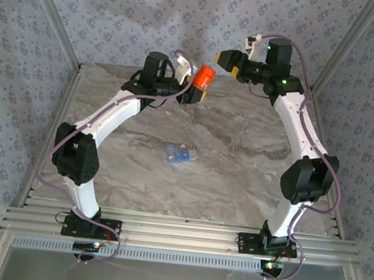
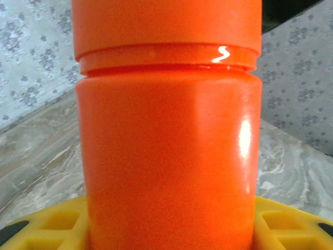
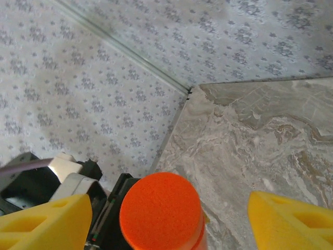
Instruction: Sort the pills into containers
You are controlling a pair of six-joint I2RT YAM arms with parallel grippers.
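As I look from above, the left gripper (image 1: 194,88) is closed on the body of the orange bottle (image 1: 205,77) and holds it up over the far part of the table (image 1: 250,180). Its cap (image 1: 208,69) is turned toward the right gripper (image 1: 221,56), which is just beside it. The blue container (image 1: 181,154) lies at mid-table, well apart from both.

From the left wrist, yellow pads (image 2: 52,224) sit at both sides of the bottle, and the cap is on.

From the right wrist, the fingers (image 3: 47,221) stand wide apart and the cap is seen end-on between them, so the bottle's long axis points straight into this gripper. I judge the right arm is the one to take the cap.
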